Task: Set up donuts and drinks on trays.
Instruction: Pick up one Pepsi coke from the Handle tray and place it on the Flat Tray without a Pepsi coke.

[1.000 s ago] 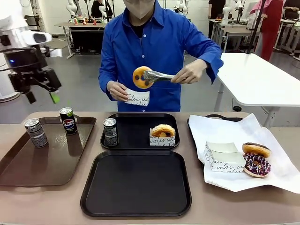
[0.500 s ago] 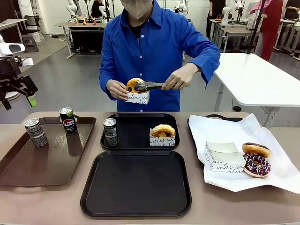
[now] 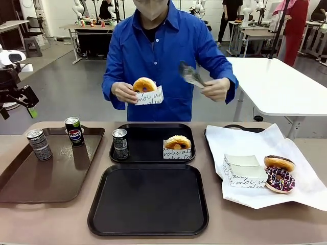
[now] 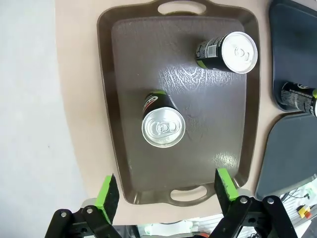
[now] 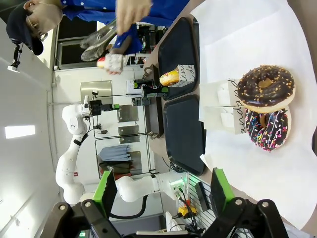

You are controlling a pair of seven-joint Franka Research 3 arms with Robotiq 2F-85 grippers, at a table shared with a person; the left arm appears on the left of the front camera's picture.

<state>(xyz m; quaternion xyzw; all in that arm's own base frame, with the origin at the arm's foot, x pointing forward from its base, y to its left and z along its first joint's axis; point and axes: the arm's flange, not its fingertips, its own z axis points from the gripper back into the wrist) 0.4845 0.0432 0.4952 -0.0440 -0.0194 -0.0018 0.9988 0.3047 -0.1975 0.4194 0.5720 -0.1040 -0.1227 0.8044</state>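
Drinks (image 4: 162, 126): two slim metal cans, round silver lids, upright just beyond left gripper (image 4: 166, 187) on glossy brown tray (image 4: 208, 134).
Left gripper: jaws wide apart, empty.
Right gripper (image 5: 162, 188): spread wide, empty; chocolate ring donuts (image 5: 265, 89) on white paper (image 5: 247, 168) ahead.
Black trays (image 5: 181, 129): matte, farther off.

the left gripper (image 3: 18, 109) hangs high at the far left, wrist pointing straight down, its fingers (image 4: 108, 194) spread wide with nothing between them. the right gripper (image 5: 161, 189) gapes just as wide, empty too.
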